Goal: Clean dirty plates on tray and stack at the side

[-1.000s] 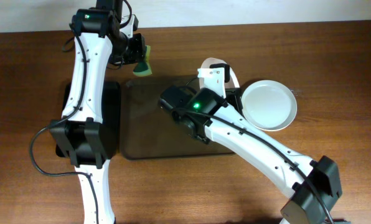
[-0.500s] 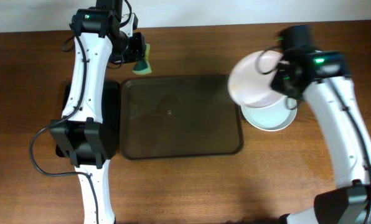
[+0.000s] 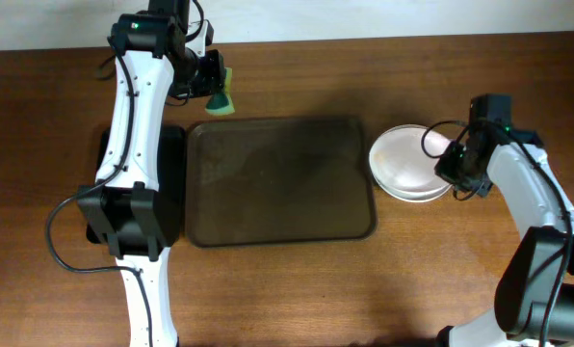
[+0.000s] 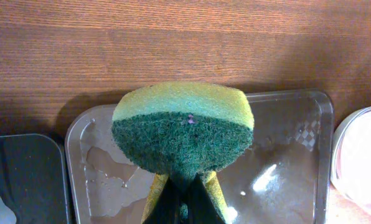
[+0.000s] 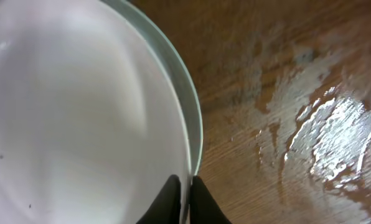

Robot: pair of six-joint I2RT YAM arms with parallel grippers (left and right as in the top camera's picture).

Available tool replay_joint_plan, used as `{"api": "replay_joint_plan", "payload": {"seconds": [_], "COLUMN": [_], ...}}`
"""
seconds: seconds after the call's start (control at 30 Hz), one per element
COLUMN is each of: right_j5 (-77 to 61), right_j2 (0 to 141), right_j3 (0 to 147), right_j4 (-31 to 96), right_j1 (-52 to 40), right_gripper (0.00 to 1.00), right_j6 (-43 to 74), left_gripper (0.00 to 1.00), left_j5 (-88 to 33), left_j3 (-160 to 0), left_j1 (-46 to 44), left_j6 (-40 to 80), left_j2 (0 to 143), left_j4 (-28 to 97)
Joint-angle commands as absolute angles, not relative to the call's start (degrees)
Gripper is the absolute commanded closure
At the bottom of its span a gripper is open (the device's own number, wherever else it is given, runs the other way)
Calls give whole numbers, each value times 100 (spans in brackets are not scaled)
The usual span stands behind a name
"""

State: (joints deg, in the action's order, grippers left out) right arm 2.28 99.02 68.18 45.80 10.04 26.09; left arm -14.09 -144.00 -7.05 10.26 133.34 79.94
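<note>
Our left claw point(image 3: 208, 85) is clenched on a yellow-and-green scouring sponge point(image 4: 182, 134), hanging over the far left corner of the large brown rectangular tray point(image 3: 279, 226), which we see is wet. Just right of the tray, on the wooden table point(image 3: 287, 299), sits the stack of round plates point(image 3: 403, 173). Our right claw point(image 5: 184, 194) pinches the rim of the top white plate point(image 5: 79, 112), with another white plate point(image 5: 195, 124) beneath
</note>
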Motion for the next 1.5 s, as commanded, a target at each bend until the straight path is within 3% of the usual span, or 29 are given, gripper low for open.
{"api": "replay_joint_plan", "payload": {"seconds": [0.0,0.1,0.33,0.57,0.7,0.77,0.87,1.23,1.27,1.3,1.37,1.4,1.47], "right_j5": [252,-213,-1166,-1114,-823,-727,-725,-727,-727,-725,-727,-727,-727], "right_j2": [9885,9883,9710,9712,9714,9717,9723,9723,9723,9723,9723,9723,9723], "right_j3": [6742,6785,8267,8842,8842,8840,8840,8840,8840,8840,8840,8840,8840], "right_j4": [4453,4458,5328,5457,5441,5400,5376,5542,5555,5566,5577,5577,5577], "right_j1": [980,976,661,-235,-574,-652,-652,-652,-652,-652,-652,-652,-652], "right_gripper": [80,62,58,43,31,27,25,25,25,25,25,25,25], "right_j6": [2746,2602,1984,1988,1990,1990,1990,1990,1990,1990,1990,1990,1988], "left_gripper": [99,99,99,99,99,99,99,98,89,68,13,1,1], "left_j5": [-1422,-1420,-1413,-781,-145,405,652,685,639,602,491,425,183], "left_j3": [-14442,-14457,-14899,-14676,-13734,-12746,-11946,-9408,-9338,-9306,-9299,-9338,-9408], "left_j1": [-711,-690,-222,259,257,318,370,987,1028,1068,1120,1120,1105], "left_j6": [958,956,1306,1385,1514,2141,2333,2270,2270,2270,2270,2268,2204], "left_j2": [13319,13305,12645,11981,11922,11920,11920,11922,11922,11922,11922,11922,11865], "left_j4": [8020,8095,9100,9675,9675,9666,9395,6549,6469,6423,6346,6346,6366]}}
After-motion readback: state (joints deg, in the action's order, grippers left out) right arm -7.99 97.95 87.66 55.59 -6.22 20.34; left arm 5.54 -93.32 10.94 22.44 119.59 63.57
